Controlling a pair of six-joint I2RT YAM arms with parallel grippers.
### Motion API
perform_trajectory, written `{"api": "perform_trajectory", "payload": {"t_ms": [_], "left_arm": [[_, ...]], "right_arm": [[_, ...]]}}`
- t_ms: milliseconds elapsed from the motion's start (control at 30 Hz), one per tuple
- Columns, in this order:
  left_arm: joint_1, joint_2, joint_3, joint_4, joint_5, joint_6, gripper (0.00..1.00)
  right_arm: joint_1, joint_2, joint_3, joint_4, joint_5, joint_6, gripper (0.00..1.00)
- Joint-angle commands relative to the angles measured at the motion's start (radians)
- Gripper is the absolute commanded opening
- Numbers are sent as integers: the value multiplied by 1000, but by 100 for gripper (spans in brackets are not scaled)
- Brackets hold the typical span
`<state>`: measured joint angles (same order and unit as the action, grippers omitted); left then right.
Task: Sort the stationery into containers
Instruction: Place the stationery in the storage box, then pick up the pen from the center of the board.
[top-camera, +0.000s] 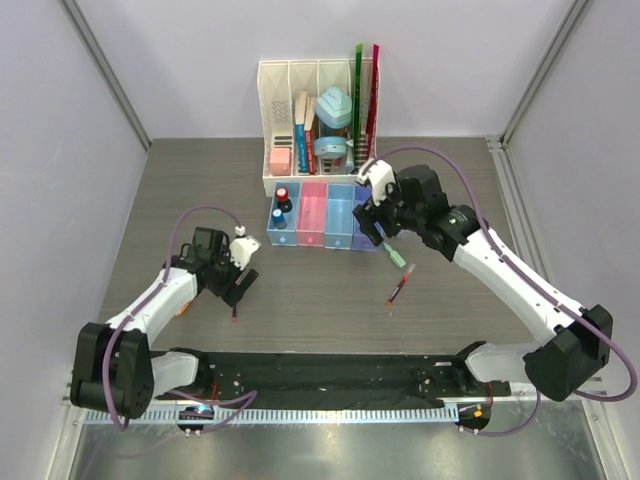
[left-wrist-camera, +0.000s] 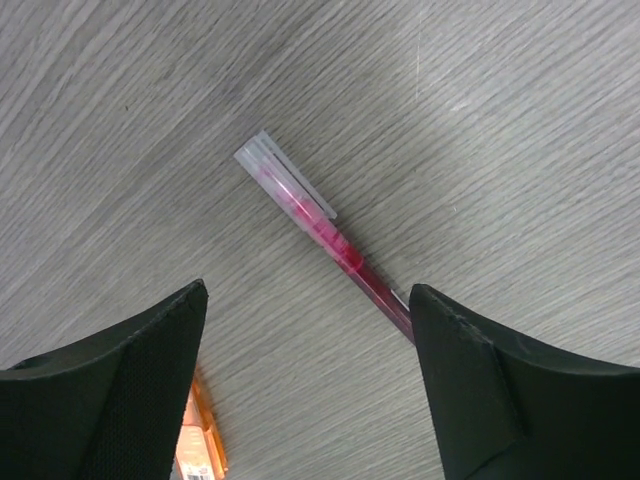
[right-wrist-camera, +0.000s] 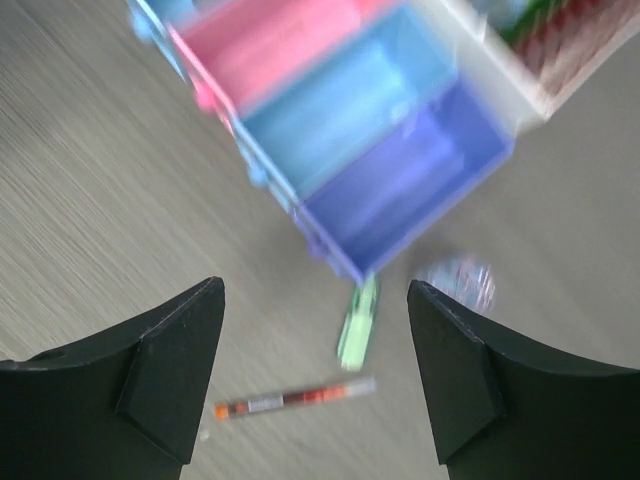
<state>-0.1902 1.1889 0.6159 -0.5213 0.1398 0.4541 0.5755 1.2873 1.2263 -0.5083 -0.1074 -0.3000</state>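
Grey wood-grain table (top-camera: 180, 180), walled by pale panels (top-camera: 60, 150), carries four joined bins (top-camera: 313, 215).

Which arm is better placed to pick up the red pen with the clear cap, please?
Left. The left gripper hangs open just above the red pen, which lies in line with the gap between its jaws. The right gripper is far off, by the purple bin.

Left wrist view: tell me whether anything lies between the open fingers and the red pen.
Nothing visible does. The red pen lies flat on the table just ahead of the left gripper, whose jaws stand open with nothing in them. An orange piece shows at one finger's edge, off to the side of that path.
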Motion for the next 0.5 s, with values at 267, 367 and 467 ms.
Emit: {"api": "perform_trajectory", "payload": {"t_ms": [267, 367, 467], "left_arm": [[3, 161, 143, 17, 53, 3, 57], [-5, 199, 166, 3, 53, 4, 56], [-12, 219, 180, -2, 46, 8, 56]], "right_arm": [[-120, -48, -356, 13, -81, 107, 77], [-126, -54, -384, 27, -58, 157, 75], [-149, -54, -380, 33, -28, 216, 75]]}}
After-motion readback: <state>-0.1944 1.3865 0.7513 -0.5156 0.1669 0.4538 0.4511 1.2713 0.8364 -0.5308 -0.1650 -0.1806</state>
